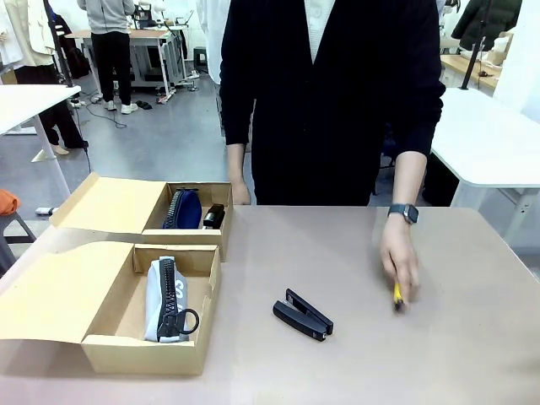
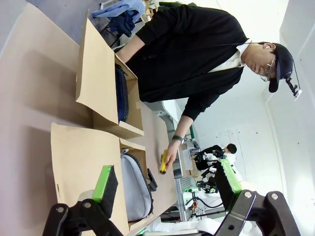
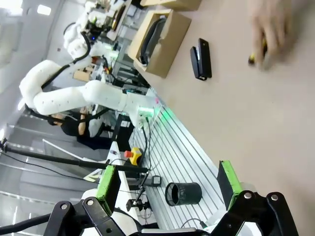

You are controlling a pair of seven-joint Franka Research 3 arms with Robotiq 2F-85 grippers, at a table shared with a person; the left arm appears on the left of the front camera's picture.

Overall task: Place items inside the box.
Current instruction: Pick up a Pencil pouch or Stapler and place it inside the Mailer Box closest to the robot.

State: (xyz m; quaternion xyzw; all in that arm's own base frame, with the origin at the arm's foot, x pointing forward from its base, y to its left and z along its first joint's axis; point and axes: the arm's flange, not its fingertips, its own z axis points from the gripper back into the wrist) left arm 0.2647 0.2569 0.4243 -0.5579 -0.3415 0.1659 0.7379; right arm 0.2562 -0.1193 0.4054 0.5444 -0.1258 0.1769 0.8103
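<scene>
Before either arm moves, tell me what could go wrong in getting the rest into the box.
1. The person's hand rests on the yellow utility knife; reaching for it now may strike the hand.
2. The black stapler looks partly open, so the right arm's fingers might slip on it.
3. A second cardboard box sits right behind the box; an item could land in the wrong one.

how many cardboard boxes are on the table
2. The nearer box sits on the robot's left with a grey pouch inside; the farther box lies right behind it, holding a dark blue pouch. No others seem hidden.
</scene>
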